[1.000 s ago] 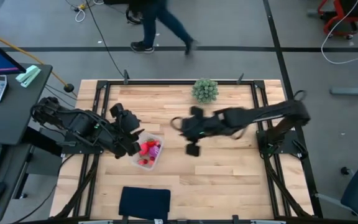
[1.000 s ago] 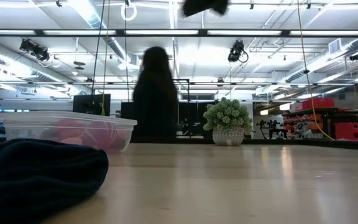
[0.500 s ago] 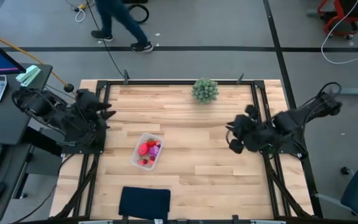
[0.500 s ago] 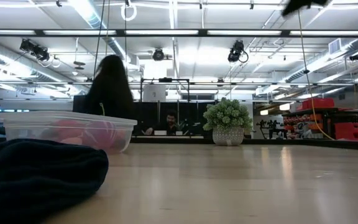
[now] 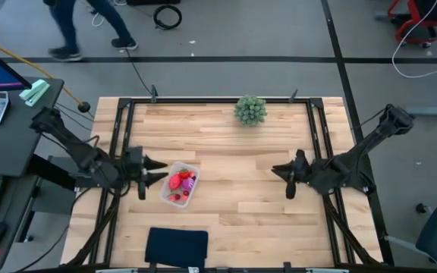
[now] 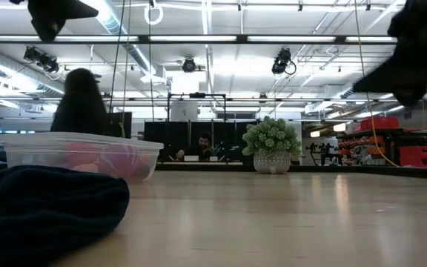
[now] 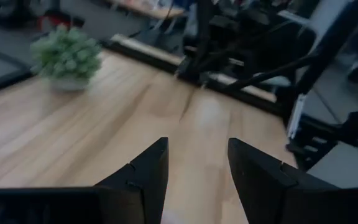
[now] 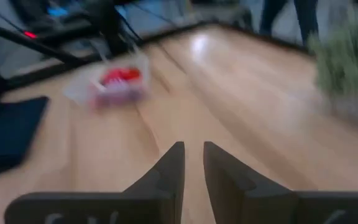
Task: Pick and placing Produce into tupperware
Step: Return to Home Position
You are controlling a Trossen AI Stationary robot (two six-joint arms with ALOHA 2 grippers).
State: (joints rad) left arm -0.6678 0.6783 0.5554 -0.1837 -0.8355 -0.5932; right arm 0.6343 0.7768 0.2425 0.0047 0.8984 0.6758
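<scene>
High view: both arms sit at the bench's [image 5: 234, 152] sides, with the produce [image 5: 179, 182] in the tupperware [image 5: 193, 170].
The left jaws, by the left edge, are released and empty, their tips just beside the tupperware. The right jaws, by the right edge, are parted by a narrow gap, grip nothing and point toward the bench's middle. The tupperware stands on the left half, nearer the front edge, with red pieces and a purple one inside. A green plant [image 5: 250, 110] stands at the far edge and a dark pad [image 5: 177, 246] lies at the front edge.
</scene>
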